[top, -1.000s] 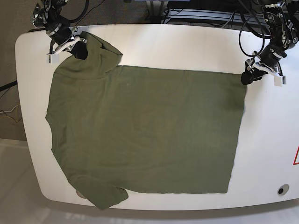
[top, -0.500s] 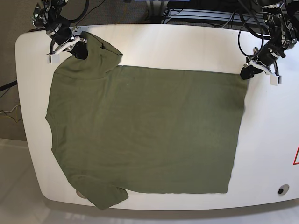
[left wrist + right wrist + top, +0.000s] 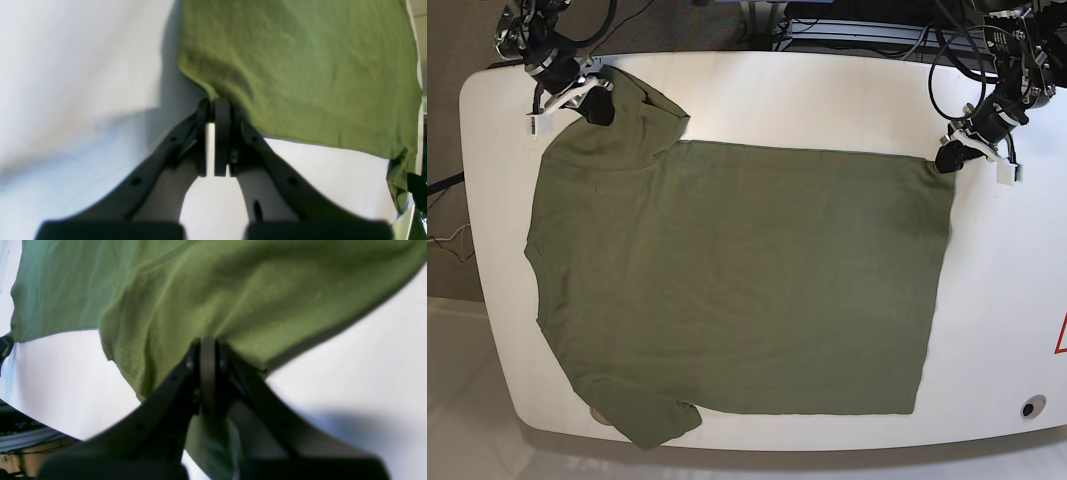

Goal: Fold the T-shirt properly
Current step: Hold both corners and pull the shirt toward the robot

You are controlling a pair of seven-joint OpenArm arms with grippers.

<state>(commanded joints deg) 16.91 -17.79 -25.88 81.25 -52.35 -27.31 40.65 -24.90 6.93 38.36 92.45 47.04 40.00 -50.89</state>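
White tabletop [image 3: 807, 90] with rounded corners carries everything, with dark cables and frame parts behind its far edge. Spread flat across most of it lies the plain olive-green short-sleeved cotton T-shirt [image 3: 737, 280], one sleeve bunched at the near edge.

At the base view's left, the right gripper [image 3: 599, 103] has its jaws pressed together on a fold of cloth at the far sleeve; the shirt [image 3: 186, 296] fans out ahead of its fingertips and some hangs beneath them. At that view's right, the left gripper [image 3: 947, 160] is pinched on the far hem corner, the shirt [image 3: 300, 66] stretching away ahead of it and to its right, bare table on its other side.

Such cloth looks light, soft and limp: it should drape and sag between the two holds, slide easily on the smooth top, and wrinkle rather than keep shape. Corners and seams offer the surest hold. Nothing stands in the way on the surface; only the cables behind the arms could snag.
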